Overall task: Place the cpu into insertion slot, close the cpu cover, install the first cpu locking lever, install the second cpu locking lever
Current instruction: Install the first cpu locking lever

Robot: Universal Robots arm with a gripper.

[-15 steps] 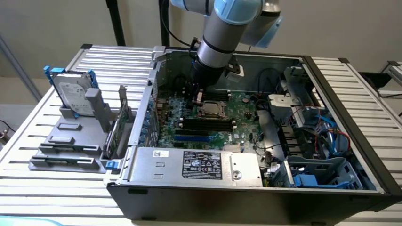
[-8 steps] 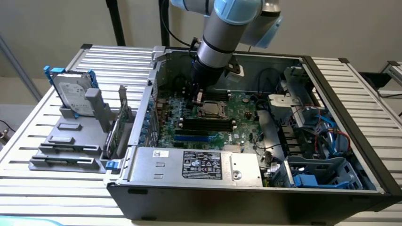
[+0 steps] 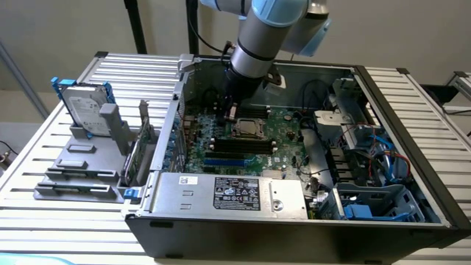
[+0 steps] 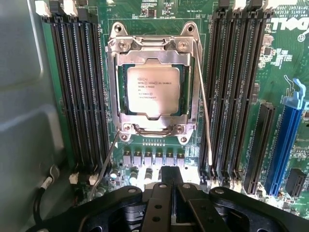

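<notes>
Exterior view, scene: I hang from above into an open computer case [image 3: 412, 138], my gripper [image 3: 229, 113] low over the green motherboard [image 3: 283, 124].
Exterior view, target: the insertion slot [image 3: 237, 133] lies just ahead of my jaws, near but apart from them, between the banks of memory slots [image 3: 243, 146].
Exterior view, limit: from here the socket is a small silvery square. Whether it is loaded, covered or latched cannot be read.
Wrist view, jaws: clenched on nothing, the tips meeting in one dark block.
Wrist view, cpu [image 4: 153, 89]: seated flat in the slot straight beyond my tips, pale printed face up.
Wrist view, cpu cover [image 4: 113, 92]: down over the chip, its frame lying around the metal face.
Wrist view, levers: one locking lever [image 4: 203, 106] runs along the socket's side, its free end near my tips. The other locking lever [image 4: 107, 162] angles out from the nearest corner, away from the socket. Both look unlatched to me.
Step in hand: by my reading, placing and covering are done and the first lever is the work.
What it calls for: a firm, narrow press on a thin wire that could slip off my tips, and a sideways tuck under its catch.
</notes>
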